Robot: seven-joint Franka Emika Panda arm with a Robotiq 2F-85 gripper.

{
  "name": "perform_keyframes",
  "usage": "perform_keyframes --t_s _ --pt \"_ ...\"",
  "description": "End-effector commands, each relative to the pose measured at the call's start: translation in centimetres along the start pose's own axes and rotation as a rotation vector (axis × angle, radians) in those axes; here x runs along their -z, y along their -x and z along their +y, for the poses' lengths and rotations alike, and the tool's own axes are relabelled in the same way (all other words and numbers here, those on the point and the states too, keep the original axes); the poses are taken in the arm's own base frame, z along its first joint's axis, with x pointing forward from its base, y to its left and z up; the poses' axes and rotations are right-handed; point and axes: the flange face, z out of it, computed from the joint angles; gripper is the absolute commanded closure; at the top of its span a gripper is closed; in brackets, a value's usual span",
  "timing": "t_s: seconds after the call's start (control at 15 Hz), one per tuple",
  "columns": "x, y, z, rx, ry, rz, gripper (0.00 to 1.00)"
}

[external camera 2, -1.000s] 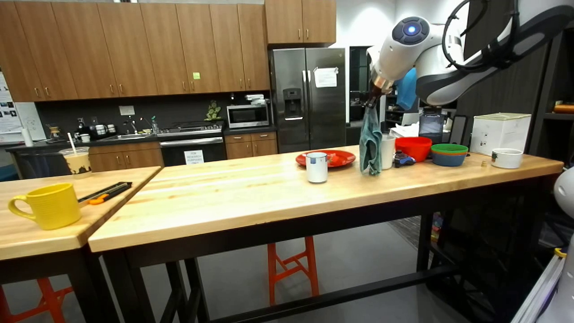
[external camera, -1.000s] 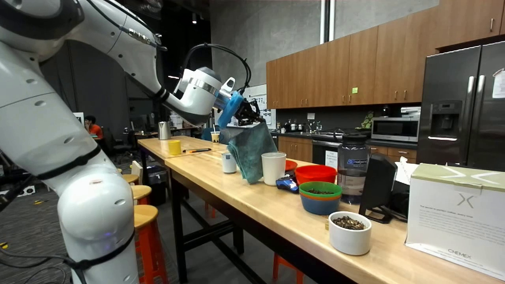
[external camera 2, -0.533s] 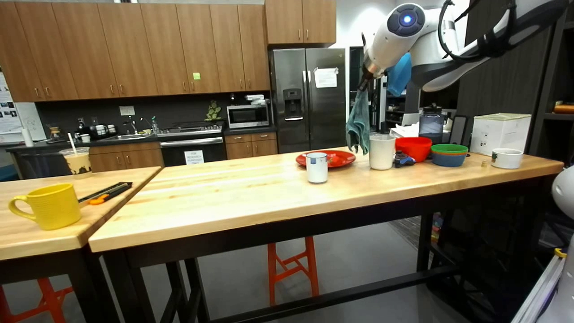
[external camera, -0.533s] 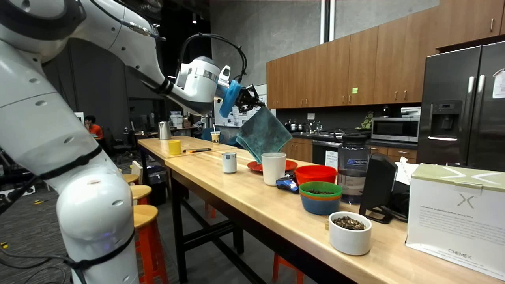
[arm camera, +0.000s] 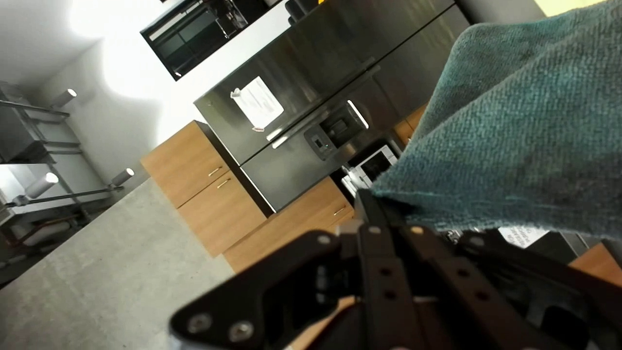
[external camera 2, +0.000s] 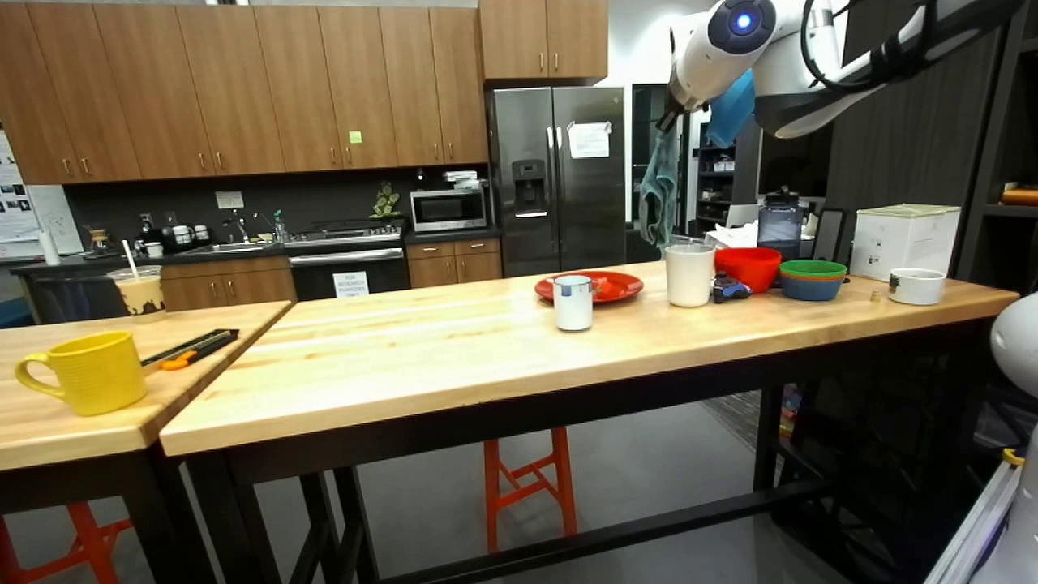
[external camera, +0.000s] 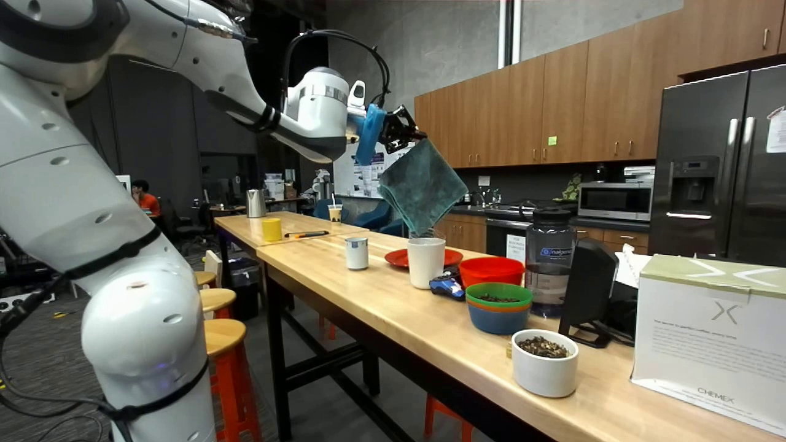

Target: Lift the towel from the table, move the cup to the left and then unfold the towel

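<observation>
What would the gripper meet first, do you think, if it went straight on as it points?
Past the towel in its grip, the gripper seems to have free space nearby; farther on, its line probably reaches the fridge or microwave, though depth is unclear.

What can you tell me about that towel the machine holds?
The towel looks fuzzy, teal-blue with greyish patches. Layered edges suggest it is folded. The shut gripper pinches one corner, so it hangs in midair; its lowest tip appears near the rim of the plain white cup; whether they touch, I can't tell.
</observation>
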Motion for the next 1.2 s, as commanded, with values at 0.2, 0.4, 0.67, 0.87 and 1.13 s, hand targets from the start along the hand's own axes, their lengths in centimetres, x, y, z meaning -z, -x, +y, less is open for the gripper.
perform_keyframes --t_s 0.2,0.4,0.67,0.87,1.13 --pt "-0.4 -0.7 -1.0 -0.019 0.001 0.034 1.0" --pt "0.3 -0.8 -5.7 -0.007 -0.112 0.048 1.0" --pt "1.9 -0.9 -12.5 0.024 -0.284 0.088 1.0" --pt "3.2 -0.8 -16.8 0.06 -0.407 0.113 1.0" --pt "5.0 -0.8 -21.2 0.087 -0.548 0.148 1.0"
